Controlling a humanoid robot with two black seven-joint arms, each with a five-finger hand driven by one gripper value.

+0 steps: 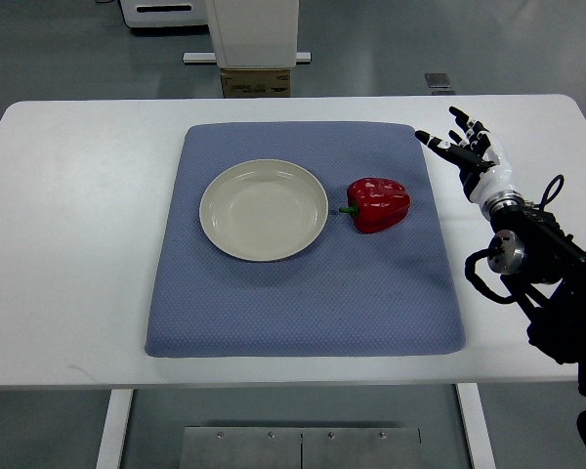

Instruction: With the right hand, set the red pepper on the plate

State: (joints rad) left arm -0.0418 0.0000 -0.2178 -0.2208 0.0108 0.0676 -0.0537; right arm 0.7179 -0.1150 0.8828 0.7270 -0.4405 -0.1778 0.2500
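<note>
A red pepper [378, 203] with a short green stem lies on its side on the blue mat [303, 293], just right of the cream plate [264, 209]. Nothing is on the plate. My right hand [462, 144] hovers over the white table at the mat's upper right corner, some way right of and beyond the pepper. Its fingers are spread and hold nothing. The right arm comes in from the lower right edge. My left arm does not show.
The white table [68, 244] carries the mat in its middle. Beyond the table's far edge stand a white machine base [254, 29] and a cardboard box [256, 82] on the grey floor.
</note>
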